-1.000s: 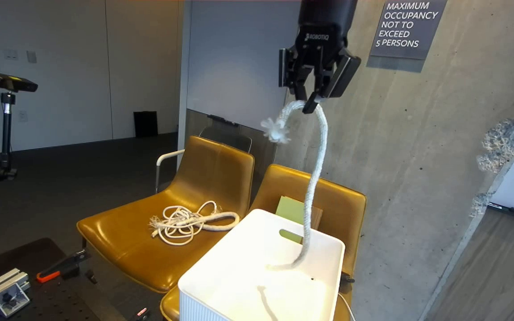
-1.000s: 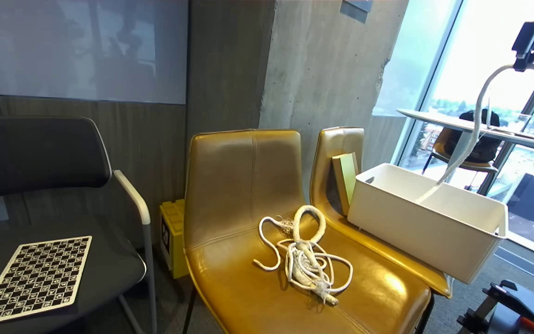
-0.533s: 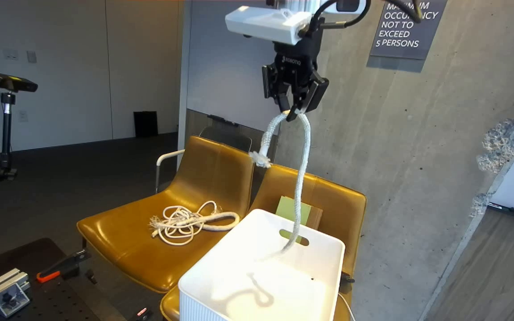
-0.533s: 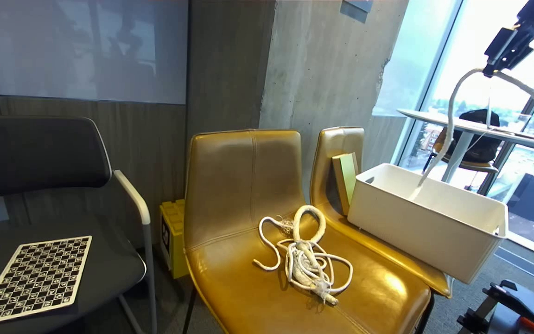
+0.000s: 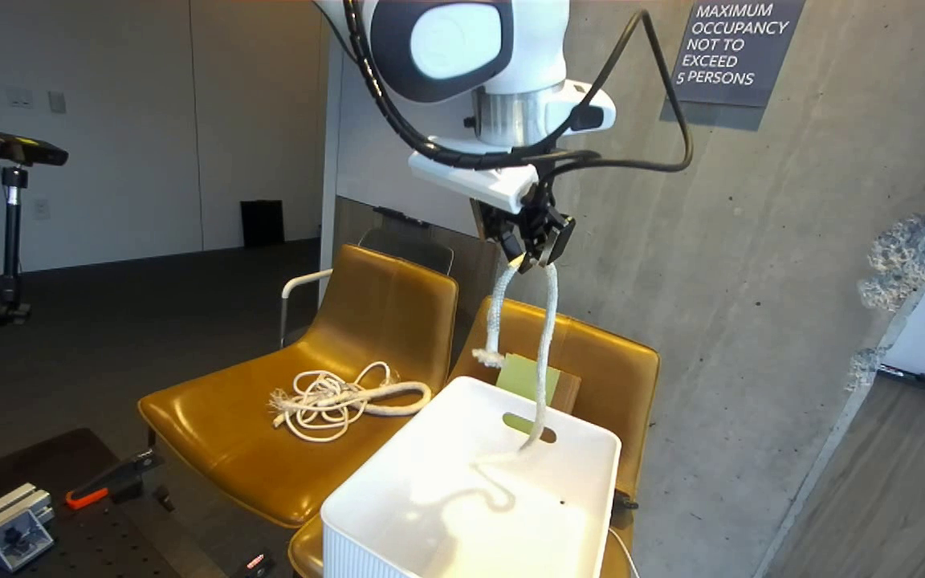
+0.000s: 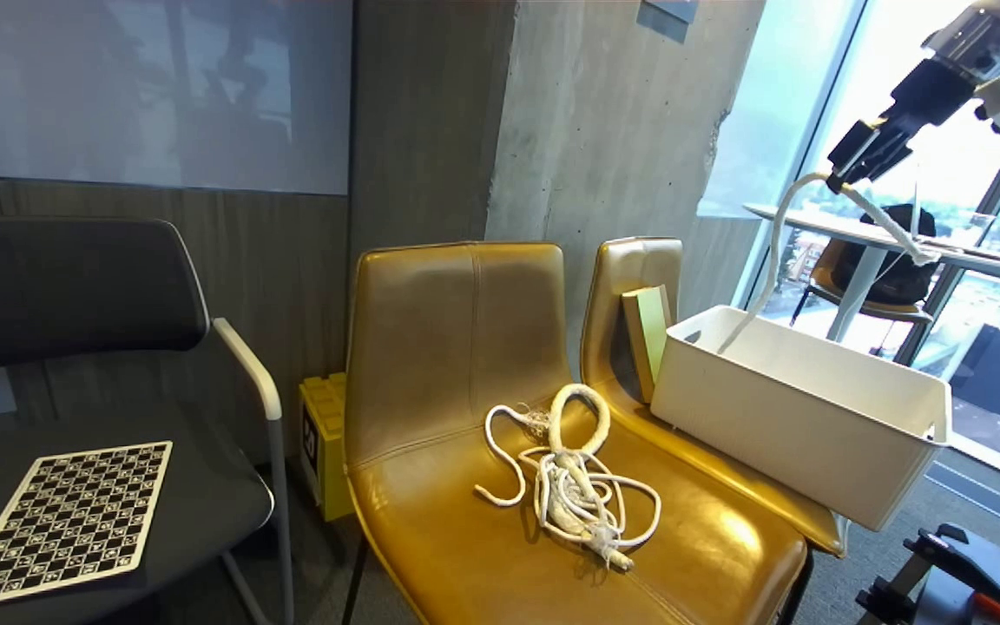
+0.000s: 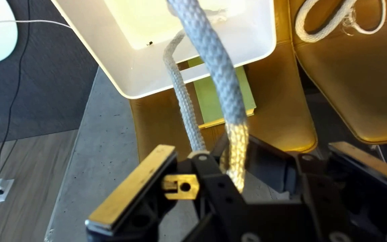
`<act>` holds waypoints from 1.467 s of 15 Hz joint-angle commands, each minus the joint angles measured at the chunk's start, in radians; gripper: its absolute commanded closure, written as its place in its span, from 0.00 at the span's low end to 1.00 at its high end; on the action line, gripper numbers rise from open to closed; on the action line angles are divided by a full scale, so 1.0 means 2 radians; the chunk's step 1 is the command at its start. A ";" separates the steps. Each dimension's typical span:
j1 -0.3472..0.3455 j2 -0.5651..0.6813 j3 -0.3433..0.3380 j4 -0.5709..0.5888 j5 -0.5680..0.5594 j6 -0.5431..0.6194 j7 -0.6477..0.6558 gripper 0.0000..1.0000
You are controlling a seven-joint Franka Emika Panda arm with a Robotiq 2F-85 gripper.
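Note:
My gripper (image 5: 525, 262) is shut on a thick white braided rope (image 5: 543, 345), well above a white bin (image 6: 778, 434). The rope bends over the fingertips. Its short side hangs to a frayed end (image 5: 491, 358) that dangles in the air, in front of a green book in that exterior view. The longer side drops into the bin, near the wall with the handle slot. In the wrist view the rope (image 7: 218, 67) passes between the fingers, with the short side close to the camera and the other side entering the bin. The rope's lower end is partly washed out by glare.
The bin sits on a tan chair, with a green book (image 6: 649, 338) against the backrest behind it. A heap of white rope (image 6: 569, 495) lies on the neighbouring tan chair (image 6: 457, 347). A concrete wall (image 5: 735, 321) rises behind; a round table (image 6: 865, 230) stands beyond the bin.
The gripper has come down and across toward the book end of the bin, carrying the rope. The frayed end now hangs lower, and more of the arm shows in both exterior views.

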 commanded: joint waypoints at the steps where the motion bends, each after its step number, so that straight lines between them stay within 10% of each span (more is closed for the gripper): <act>1: -0.006 0.026 0.004 -0.014 0.003 0.061 -0.022 0.96; 3: -0.008 0.043 0.007 -0.020 0.001 0.096 -0.020 0.96; 4: -0.010 0.051 0.009 -0.020 0.000 0.109 -0.017 0.60; 13: -0.006 -0.004 0.041 -0.078 0.013 0.109 -0.024 0.01; 22: 0.095 -0.064 0.102 -0.188 0.036 0.125 -0.003 0.00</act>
